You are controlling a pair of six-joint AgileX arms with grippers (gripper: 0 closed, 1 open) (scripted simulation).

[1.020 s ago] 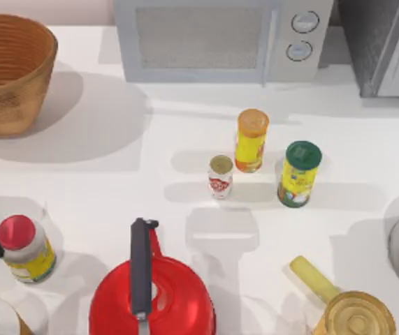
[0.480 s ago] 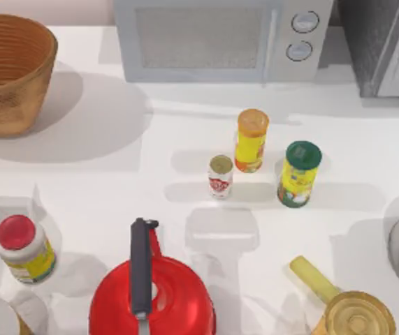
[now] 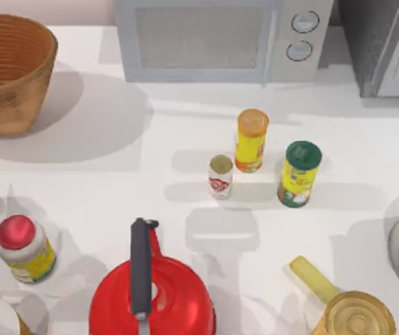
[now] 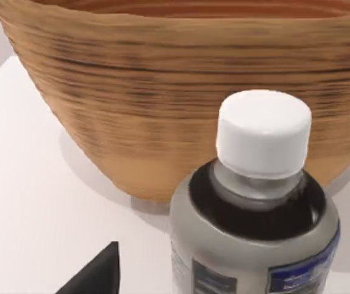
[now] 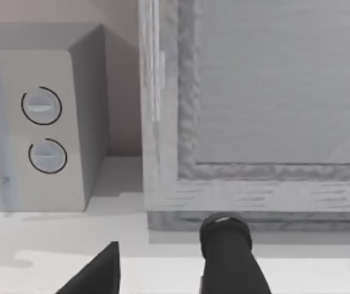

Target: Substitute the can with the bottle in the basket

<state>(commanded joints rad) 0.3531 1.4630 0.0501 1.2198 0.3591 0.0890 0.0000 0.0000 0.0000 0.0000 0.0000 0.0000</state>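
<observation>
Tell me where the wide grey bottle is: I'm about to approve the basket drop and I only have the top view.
Observer: In the left wrist view the wide grey bottle with a blue-banded label is upright, close before the camera and facing the large woven wicker basket.
Operator: Is it over the rim yet?
Observer: No. Its white cap shows against the basket's outer wall, below the rim.
Operator: And the right arm?
Observer: Its wrist view faces the pale grey microwave and its two round knobs at the back of the table.
</observation>
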